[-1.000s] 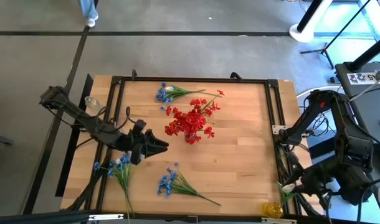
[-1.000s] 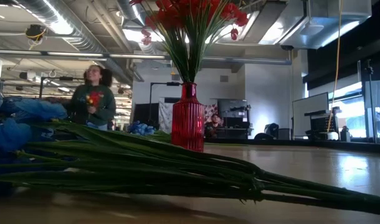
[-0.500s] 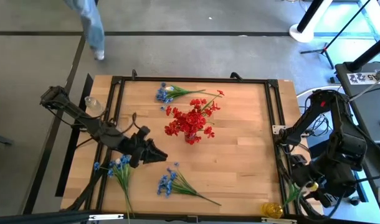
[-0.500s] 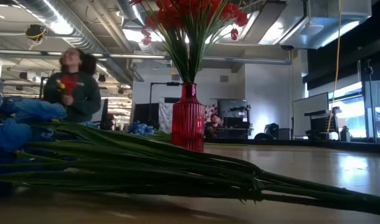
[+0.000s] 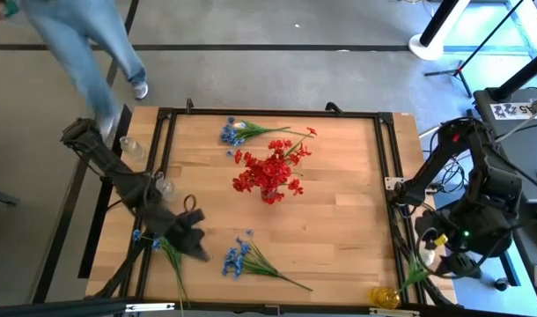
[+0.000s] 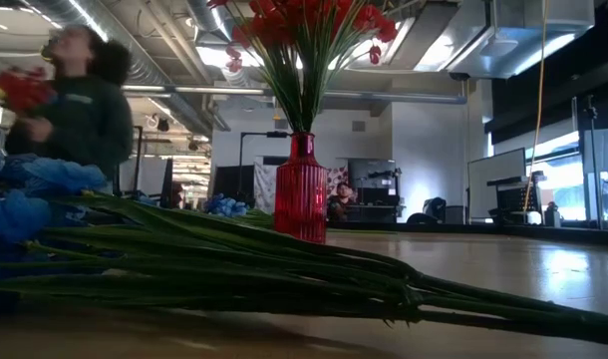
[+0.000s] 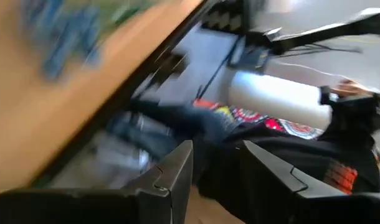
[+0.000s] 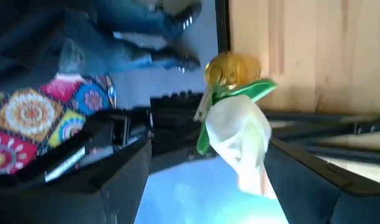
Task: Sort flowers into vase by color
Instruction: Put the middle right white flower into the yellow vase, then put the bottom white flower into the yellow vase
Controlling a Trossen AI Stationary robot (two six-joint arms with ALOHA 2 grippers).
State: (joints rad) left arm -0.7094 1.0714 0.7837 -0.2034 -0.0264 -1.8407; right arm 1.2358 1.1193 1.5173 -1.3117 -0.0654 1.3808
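A red ribbed vase point(image 5: 270, 195) point(image 6: 301, 194) stands mid-table with red flowers point(image 5: 268, 170) in it. Blue sprigs lie flat at the far side point(image 5: 233, 132), the near left point(image 5: 167, 236) and the near middle point(image 5: 238, 257). My left gripper point(image 5: 198, 248) point(image 7: 218, 168) hovers open between the two near sprigs. At the table's right near corner, a yellow vase point(image 5: 385, 298) point(image 8: 230, 68) has a white bloom point(image 8: 240, 134) with green leaves over it. My right gripper point(image 5: 434, 257) point(image 8: 205, 163) is open, one finger on either side of that bloom.
A single red bloom leans out of the red vase toward the far blue sprig. A black frame point(image 5: 387, 158) rims the tabletop. A clear cup point(image 5: 129, 145) sits outside the left rail. A person point(image 5: 84, 44) point(image 6: 75, 110) carrying red flowers walks past the far left corner.
My left gripper has swung from the table's middle left toward the near left edge, sinking and rolling its wrist, and now sits by the near blue sprigs. My right wrist has rolled beside the yellow vase. The person has walked along the far left side.
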